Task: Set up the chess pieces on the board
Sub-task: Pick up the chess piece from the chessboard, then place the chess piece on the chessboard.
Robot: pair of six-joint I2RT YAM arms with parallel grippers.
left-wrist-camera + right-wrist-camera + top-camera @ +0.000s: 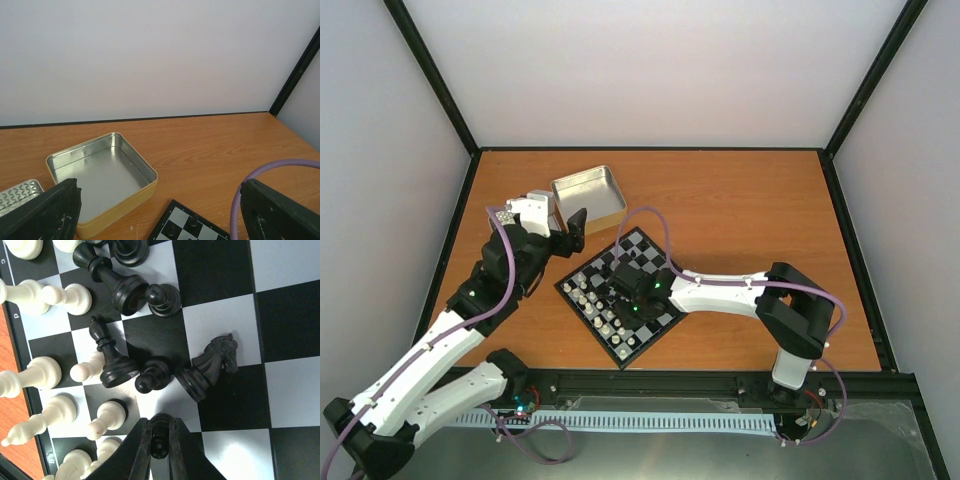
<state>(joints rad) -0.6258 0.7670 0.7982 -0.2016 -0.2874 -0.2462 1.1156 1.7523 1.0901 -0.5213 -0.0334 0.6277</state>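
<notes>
The right gripper [160, 421] reaches low over the board [215, 325], its two fingers drawn narrow around a small black piece [160, 437] pinched between the tips; what kind of piece it is cannot be told, as the fingers hide most of it. Directly ahead of the fingertips sits a black pawn [152, 376]; just beyond it to the left is a taller black piece [112, 362] with a slim top, and ahead to the right a black knight [215, 362], its base on the edge of a dark square. Farther ahead and to the left, more black pieces [125, 290] crowd together, some touching; whether each is upright or tipped cannot be told from this angle. The white pieces [47, 372] line the board's edge on the gripper's far left, in two loose rows beside the wooden table [7, 405].

The left gripper [160, 183] hangs above the table, off the board, its fingers [45, 215] spread wide and gripping nothing. Ahead of it and to the left lies an open metal tin [100, 175] with a yellow outer wall; a ridged metal lid [20, 195] shows at the left finger, touching or just beside the tin. One corner of the board pokes in below and between the fingers; a purple cable [270, 167] arches over the right finger.
</notes>
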